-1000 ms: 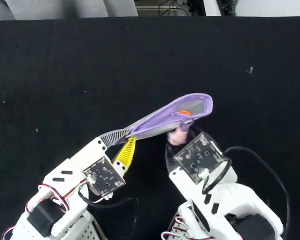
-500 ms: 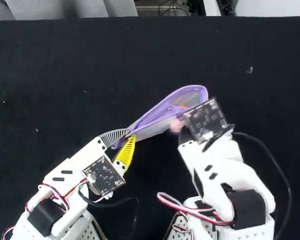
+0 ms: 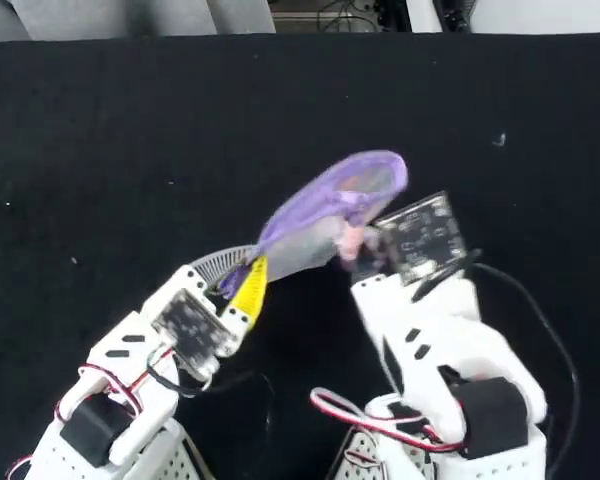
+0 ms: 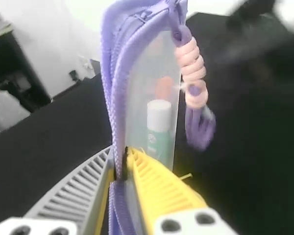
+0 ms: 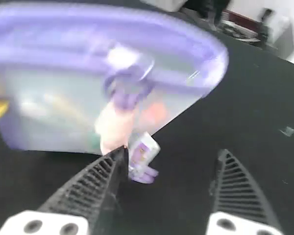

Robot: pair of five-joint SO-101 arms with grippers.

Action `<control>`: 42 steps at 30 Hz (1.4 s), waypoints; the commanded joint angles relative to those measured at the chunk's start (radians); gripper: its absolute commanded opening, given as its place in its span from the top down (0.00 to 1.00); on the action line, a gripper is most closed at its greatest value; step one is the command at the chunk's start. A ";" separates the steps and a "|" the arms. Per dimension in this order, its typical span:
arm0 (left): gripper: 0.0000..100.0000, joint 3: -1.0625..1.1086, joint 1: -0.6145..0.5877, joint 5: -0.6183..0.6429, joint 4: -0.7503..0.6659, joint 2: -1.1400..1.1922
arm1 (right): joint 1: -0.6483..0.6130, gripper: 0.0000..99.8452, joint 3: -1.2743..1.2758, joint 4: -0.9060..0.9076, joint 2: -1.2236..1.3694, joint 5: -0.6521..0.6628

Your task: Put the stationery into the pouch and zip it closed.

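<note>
The purple translucent zip pouch (image 3: 330, 212) (image 4: 147, 93) (image 5: 83, 73) hangs above the black table (image 3: 130, 130), with a green-and-white tube (image 4: 158, 128) visible inside. A pink coiled strap (image 4: 193, 73) (image 5: 112, 131) dangles from its zipper end. The left gripper (image 3: 242, 277) (image 4: 120, 166) is clamped on the pouch's near end. The right gripper (image 5: 171, 152) (image 3: 365, 250) stands wide beside the strap, holding nothing.

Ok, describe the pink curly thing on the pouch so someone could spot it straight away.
Over the black table, the left hand holds a purple pouch by one end. From its zip hangs a pink coil. It is the only spiral thing there, with a purple tassel at its free end.
</note>
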 commanded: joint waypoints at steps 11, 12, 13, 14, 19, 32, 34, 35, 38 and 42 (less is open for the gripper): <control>0.97 -0.008 -0.074 0.164 -0.051 0.012 | -0.158 0.75 0.384 -0.282 -0.334 -0.089; 0.97 -0.008 -0.074 0.170 -0.049 0.009 | -0.157 0.75 0.397 -0.299 -0.357 -0.110; 0.97 -0.008 -0.074 0.173 -0.049 0.009 | -0.157 0.75 0.401 -0.308 -0.386 -0.126; 0.97 -0.008 -0.074 0.173 -0.049 0.009 | -0.158 0.75 0.404 -0.311 -0.417 -0.138; 0.97 -0.007 -0.074 0.173 -0.048 0.009 | -0.163 0.75 0.452 -0.318 -0.564 -0.152; 0.97 -0.007 -0.074 0.173 -0.046 0.009 | -0.164 0.75 0.591 -0.644 -0.552 -0.176; 0.97 -0.005 -0.074 0.173 -0.046 0.009 | -0.164 0.75 0.599 -0.684 -0.552 -0.221; 0.97 -0.001 -0.074 0.173 -0.049 0.009 | -0.163 0.75 0.601 -0.698 -0.552 -0.238; 0.97 0.015 -0.074 0.169 -0.054 0.008 | -0.163 0.75 0.627 -0.747 -0.550 -0.272; 0.97 0.013 -0.073 0.172 -0.054 0.008 | -0.163 0.75 0.704 -0.845 -0.544 -0.272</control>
